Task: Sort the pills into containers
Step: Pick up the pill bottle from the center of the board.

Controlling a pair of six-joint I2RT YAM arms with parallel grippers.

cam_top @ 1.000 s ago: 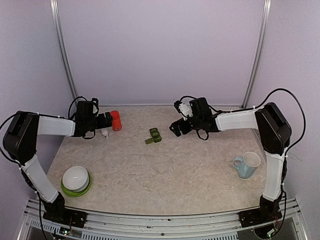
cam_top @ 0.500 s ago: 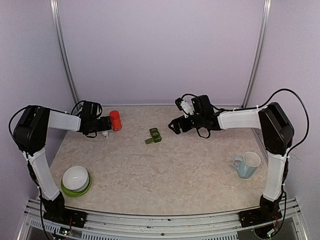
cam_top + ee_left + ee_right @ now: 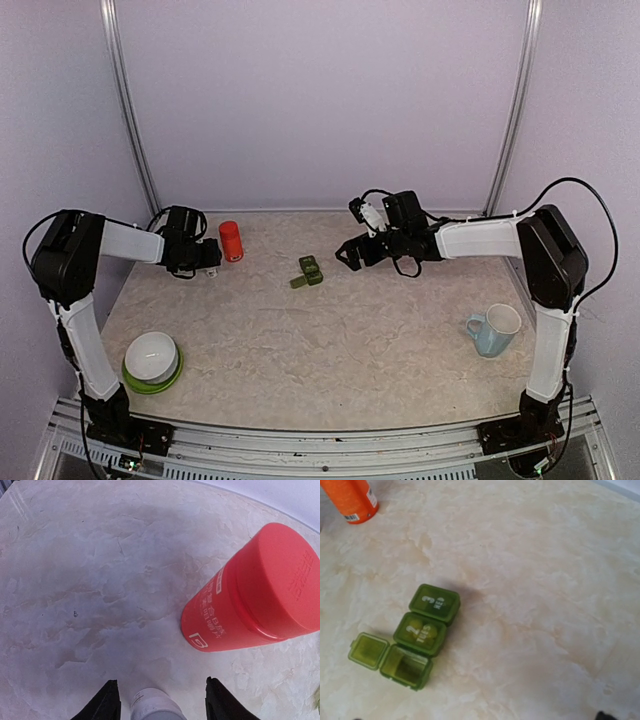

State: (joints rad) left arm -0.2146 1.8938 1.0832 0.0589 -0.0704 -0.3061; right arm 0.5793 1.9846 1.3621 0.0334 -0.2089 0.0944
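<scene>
Marbled desk (image 3: 330,340) first: my left hand (image 3: 162,685) has come down and is narrowing around the small white bottle (image 3: 155,707), not yet gripping it. My right hand (image 3: 345,255) hangs released near the green containers (image 3: 427,635) at mid-desk, one lid open, ready for pills, I judge.

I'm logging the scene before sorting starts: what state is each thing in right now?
Pill box: end compartment's lid open, Tues and Wed shut.
Red bottle: upright, capped.
White bottle: upright, between the left jaws.
Mug: upright.
Bowl: upright, on green plate.
Left jaws: open, either side of white bottle, not touching.
Right jaws: open, holding nothing.
</scene>
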